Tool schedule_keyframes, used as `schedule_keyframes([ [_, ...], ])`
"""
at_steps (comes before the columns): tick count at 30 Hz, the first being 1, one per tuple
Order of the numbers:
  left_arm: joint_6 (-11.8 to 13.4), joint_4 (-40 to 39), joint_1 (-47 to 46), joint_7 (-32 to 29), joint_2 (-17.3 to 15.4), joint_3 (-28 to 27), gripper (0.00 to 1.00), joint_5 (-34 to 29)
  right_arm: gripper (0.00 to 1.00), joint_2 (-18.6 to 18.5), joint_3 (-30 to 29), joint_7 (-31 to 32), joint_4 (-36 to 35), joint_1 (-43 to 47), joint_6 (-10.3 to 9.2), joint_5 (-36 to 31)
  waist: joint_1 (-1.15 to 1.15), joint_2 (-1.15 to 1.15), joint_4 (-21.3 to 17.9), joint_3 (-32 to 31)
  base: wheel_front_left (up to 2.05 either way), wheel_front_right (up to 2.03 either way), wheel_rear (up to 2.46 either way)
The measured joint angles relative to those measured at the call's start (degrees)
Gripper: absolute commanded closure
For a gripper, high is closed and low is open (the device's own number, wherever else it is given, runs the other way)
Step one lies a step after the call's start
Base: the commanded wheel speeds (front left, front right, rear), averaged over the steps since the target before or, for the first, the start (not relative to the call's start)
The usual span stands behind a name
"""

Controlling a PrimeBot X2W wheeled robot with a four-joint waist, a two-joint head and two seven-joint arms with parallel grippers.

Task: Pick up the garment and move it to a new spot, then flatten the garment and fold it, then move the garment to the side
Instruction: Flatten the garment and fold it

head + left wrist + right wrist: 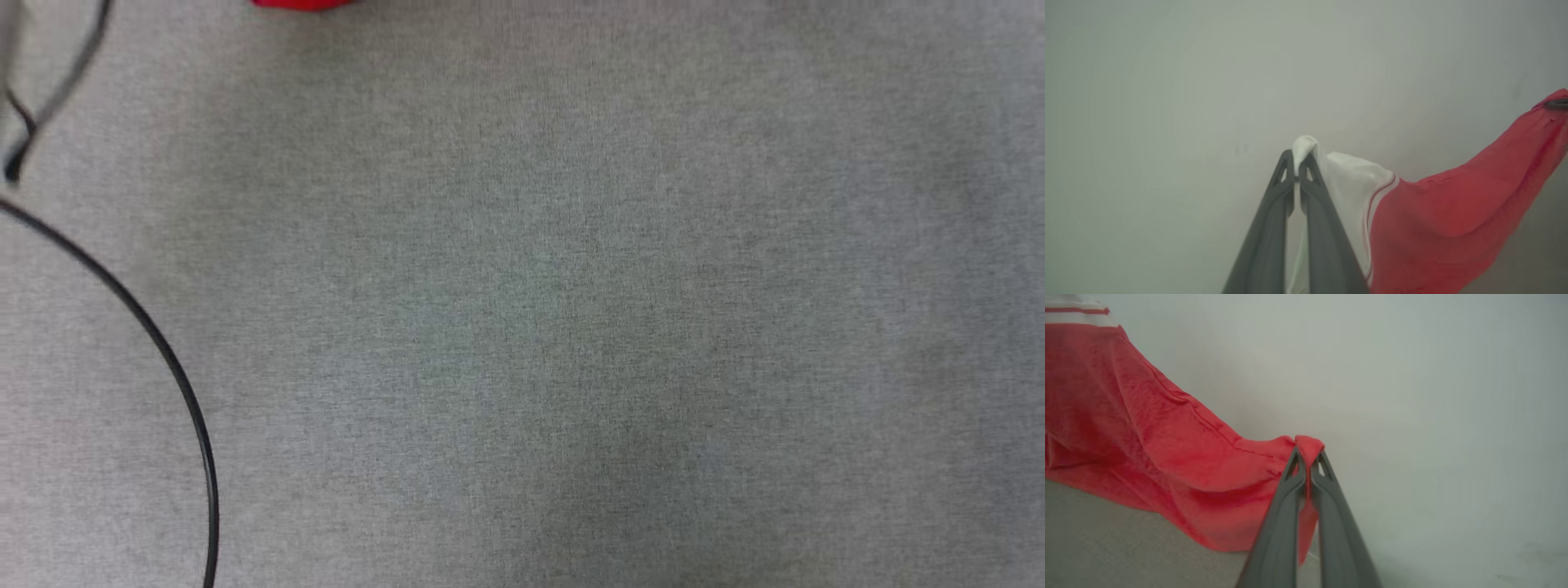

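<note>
Both clamped shut on garment [1445, 212]: left gripper [1297, 163] on its white sleeve cloth, right gripper [1308, 455] on a red edge. Stretched between them over grey cloth surface [571, 327], probably to spread before laying flat. Lettering hidden; in head view cut off to a red sliver at top edge.

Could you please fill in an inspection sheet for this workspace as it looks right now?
Surface: grey fabric surface, flat.
Job's things: garment, red with a white sleeve, held up between both grippers; its lower part hangs clear of the surface.
Clutter: nothing seen.
Grippers: left gripper shut on the white sleeve; right gripper shut on a red edge.
Cables: black cable curving at the surface's left.
Surroundings: a plain pale wall.
</note>
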State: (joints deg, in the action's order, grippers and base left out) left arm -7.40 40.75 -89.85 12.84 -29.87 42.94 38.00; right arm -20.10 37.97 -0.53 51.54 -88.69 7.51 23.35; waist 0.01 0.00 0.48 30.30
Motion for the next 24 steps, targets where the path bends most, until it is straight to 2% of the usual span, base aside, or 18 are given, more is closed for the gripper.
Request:
schedule_keyframes([
  [7, 0.02, -5.45, 16.64, 1.32, -3.35, 3.25, 1.00, 3.37, 1.00, -1.48, 8.66, -2.58, -2.66, 12.32, 0.00, 6.55, 0.00, 0.00, 0.09, -4.74, 0.00, 0.00, 0.00],
  [11, 2.35, -11.12, 27.70, 1.67, -5.21, 4.14, 1.00, 4.44, 1.00, -4.21, 11.84, -3.59, -4.86, 19.46, 0.00, 10.60, -0.01, 0.00, 0.12, -8.38, 0.00, 0.00, 0.00],
  [15, 6.58, -18.93, 39.46, 1.97, -7.28, 4.61, 1.00, 6.19, 1.00, -7.42, 14.51, -4.75, -7.10, 27.31, 0.00, 14.18, -0.01, 0.00, 0.20, -12.37, 0.00, 0.00, 0.00],
  [24, 19.53, -39.23, 64.55, 1.42, -15.11, 5.91, 1.00, 10.87, 1.00, -13.77, 16.48, -6.55, -14.33, 43.39, 0.00, 20.54, -0.02, 0.00, 0.28, -20.45, 0.00, 0.00, 0.00],
])
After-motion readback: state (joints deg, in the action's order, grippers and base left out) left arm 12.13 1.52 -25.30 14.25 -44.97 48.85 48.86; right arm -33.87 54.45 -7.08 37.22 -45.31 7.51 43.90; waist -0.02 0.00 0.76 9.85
